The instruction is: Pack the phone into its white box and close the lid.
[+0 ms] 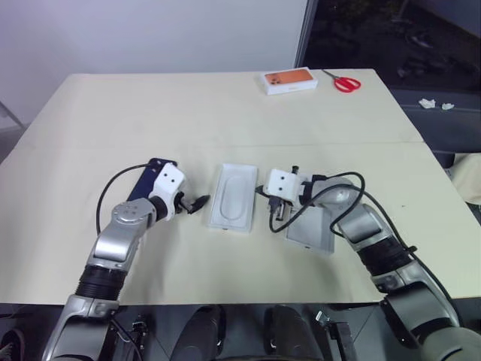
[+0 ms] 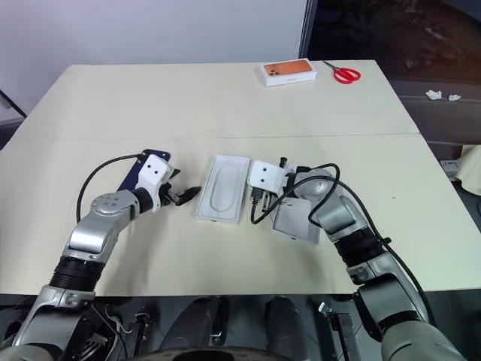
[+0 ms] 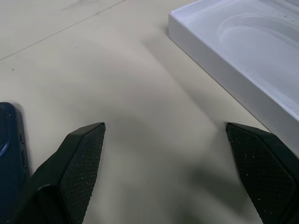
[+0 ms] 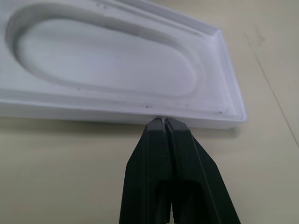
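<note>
Phone (image 3: 9, 158), dark navy, glossy, seemingly flat beside spread left gripper (image 3: 166, 135); right gripper (image 4: 166, 122) pressed together.

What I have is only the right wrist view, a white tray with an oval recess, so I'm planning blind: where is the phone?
Observer: The phone lies left of the white tray, partly hidden behind the left wrist.
Operator: Is the left tool holding it?
Observer: No. The left tool is open and empty, between the phone and the tray.
Operator: Anything under my right arm?
Observer: A flat pale box part lies there, right of the tray. I cannot tell whether it is a base or a lid.
</note>
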Robot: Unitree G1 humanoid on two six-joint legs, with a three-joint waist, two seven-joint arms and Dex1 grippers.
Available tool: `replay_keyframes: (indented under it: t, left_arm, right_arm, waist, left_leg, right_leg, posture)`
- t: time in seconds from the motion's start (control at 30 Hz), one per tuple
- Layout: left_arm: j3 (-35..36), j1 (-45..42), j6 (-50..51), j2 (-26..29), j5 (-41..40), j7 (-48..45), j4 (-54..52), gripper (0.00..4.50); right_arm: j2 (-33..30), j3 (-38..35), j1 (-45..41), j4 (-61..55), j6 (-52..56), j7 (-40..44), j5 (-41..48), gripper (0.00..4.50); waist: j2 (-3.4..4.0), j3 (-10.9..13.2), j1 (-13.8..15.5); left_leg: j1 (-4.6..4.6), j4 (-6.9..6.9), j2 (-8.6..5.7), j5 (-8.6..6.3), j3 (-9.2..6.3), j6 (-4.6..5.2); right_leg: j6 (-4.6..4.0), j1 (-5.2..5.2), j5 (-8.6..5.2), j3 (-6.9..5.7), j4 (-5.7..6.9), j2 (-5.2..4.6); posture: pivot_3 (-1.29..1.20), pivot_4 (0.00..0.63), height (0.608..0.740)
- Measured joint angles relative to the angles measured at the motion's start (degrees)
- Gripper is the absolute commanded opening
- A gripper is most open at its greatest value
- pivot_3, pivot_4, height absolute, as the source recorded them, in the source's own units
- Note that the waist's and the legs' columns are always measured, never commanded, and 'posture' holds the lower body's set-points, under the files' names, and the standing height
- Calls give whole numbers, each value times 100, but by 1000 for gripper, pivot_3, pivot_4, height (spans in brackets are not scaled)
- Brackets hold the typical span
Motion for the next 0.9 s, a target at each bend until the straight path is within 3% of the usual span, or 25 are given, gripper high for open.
replay_keyframes:
  t: [0.03,0.27,0.9]
  left_arm:
    - [-26,4,35,-10,-7,-39,-26,3532]
    - [-297,24,470,-86,0,-303,-395,35]
    - [-495,552,1263,3,-286,-729,-1615,35]
  right_arm:
    - [6,30,0,30,-24,-11,-14,0]
    - [156,179,0,33,-36,-30,-121,0]
    - [-725,141,463,-1026,386,1045,177,0]
  waist:
    - [0,0,0]
    - [1,-4,2]
    - [2,-6,-5]
  left_leg:
    - [0,0,0,0,0,-1]
    - [4,2,-1,0,-1,0]
    - [5,0,0,-3,-2,4]
  right_leg:
    - [0,1,0,0,0,0]
    - [0,8,0,0,0,0]
    - [0,12,0,1,-7,-1]
  posture:
    - [0,150,740]
    - [0,150,740]
    - [0,150,740]
